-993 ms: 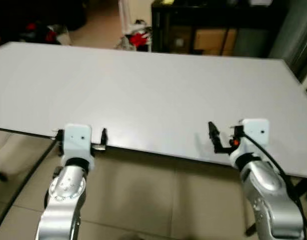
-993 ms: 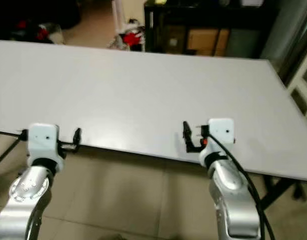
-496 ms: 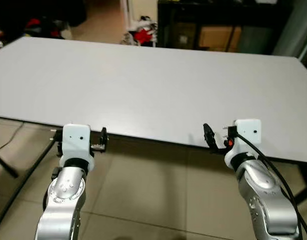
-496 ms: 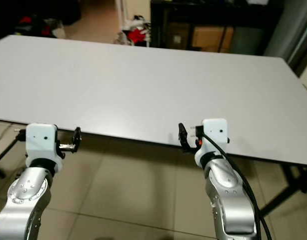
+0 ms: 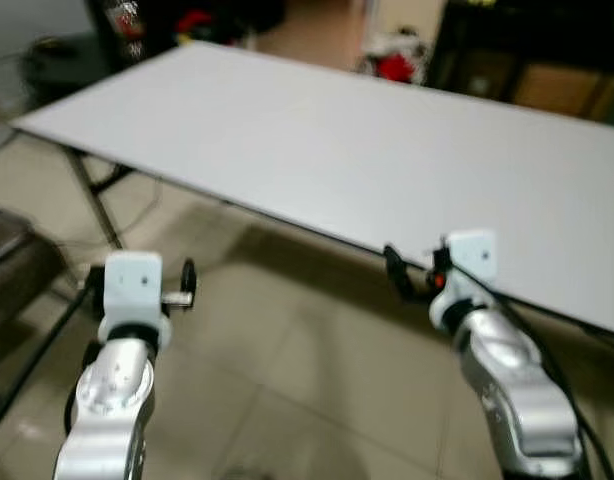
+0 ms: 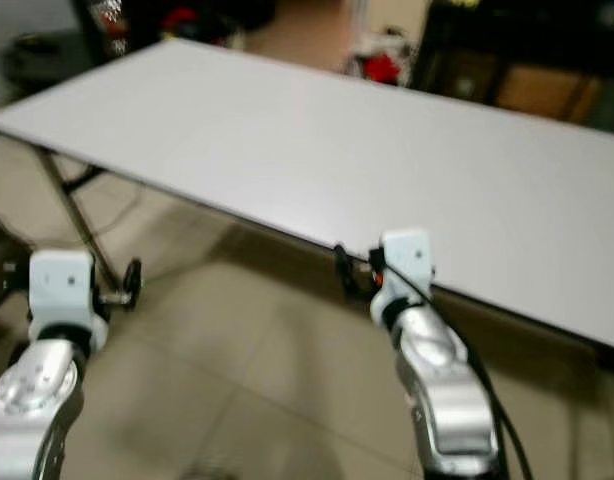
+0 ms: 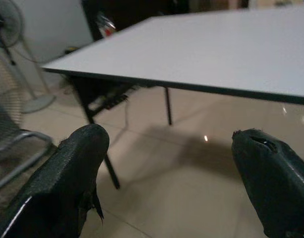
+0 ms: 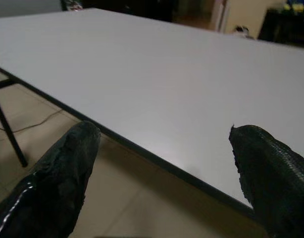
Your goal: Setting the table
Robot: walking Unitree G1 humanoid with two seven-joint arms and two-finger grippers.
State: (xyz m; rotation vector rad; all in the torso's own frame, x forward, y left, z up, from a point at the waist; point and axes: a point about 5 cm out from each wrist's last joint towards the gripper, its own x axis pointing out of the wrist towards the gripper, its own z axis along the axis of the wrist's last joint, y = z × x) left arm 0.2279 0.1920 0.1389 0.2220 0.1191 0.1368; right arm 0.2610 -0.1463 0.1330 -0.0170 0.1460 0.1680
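A large bare white table stretches ahead and to the right, with nothing on it. My left gripper hangs over the tiled floor, short of the table's near edge, open and holding nothing; its black fingers stand wide apart in the left wrist view. At the near edge my right gripper is open too and holds nothing, its fingertips higher than the tabletop.
A black table leg stands at the left corner. A dark chair sits on the floor at far left, and a standing fan beyond it. Dark furniture and red clutter lie behind the table.
The whole picture has swung, so the camera has moved: the table's left corner and leg have come into sight. Both grippers stay open; the left one now hangs farther from the edge.
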